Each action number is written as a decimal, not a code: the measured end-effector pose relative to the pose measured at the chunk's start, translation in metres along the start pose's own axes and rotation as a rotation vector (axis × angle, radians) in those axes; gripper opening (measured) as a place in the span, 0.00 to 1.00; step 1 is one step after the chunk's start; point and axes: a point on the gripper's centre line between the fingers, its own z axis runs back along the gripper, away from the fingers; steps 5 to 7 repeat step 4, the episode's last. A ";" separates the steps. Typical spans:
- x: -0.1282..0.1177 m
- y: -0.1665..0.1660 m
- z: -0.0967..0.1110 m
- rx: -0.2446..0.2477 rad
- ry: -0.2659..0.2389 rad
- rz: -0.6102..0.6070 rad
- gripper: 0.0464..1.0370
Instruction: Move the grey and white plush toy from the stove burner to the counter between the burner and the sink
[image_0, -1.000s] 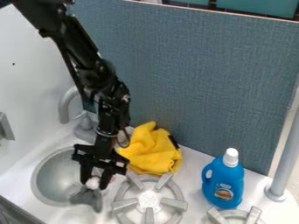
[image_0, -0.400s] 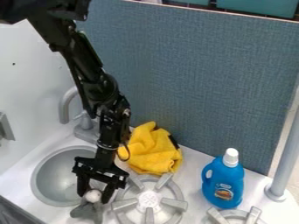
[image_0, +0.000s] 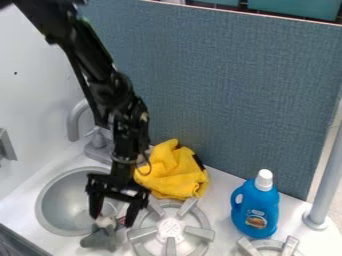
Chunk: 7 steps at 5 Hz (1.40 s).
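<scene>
End effector (image_0: 112, 220) wider open than before, at the pale top of the grey toy (image_0: 99, 239) (rather floppy-looking).

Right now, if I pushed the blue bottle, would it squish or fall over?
The blue bottle would probably keep its shape, because its sides look smooth and firm. It stands upright, taller than it is wide, so a push near its white cap might tip it. I can't see how full it is, so it could be light or heavy.
</scene>
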 end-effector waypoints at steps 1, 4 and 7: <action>-0.026 -0.011 0.049 -0.036 -0.132 -0.026 0.97; -0.119 -0.099 0.076 -0.163 -0.206 -0.356 0.97; -0.119 -0.099 0.076 -0.163 -0.206 -0.356 0.97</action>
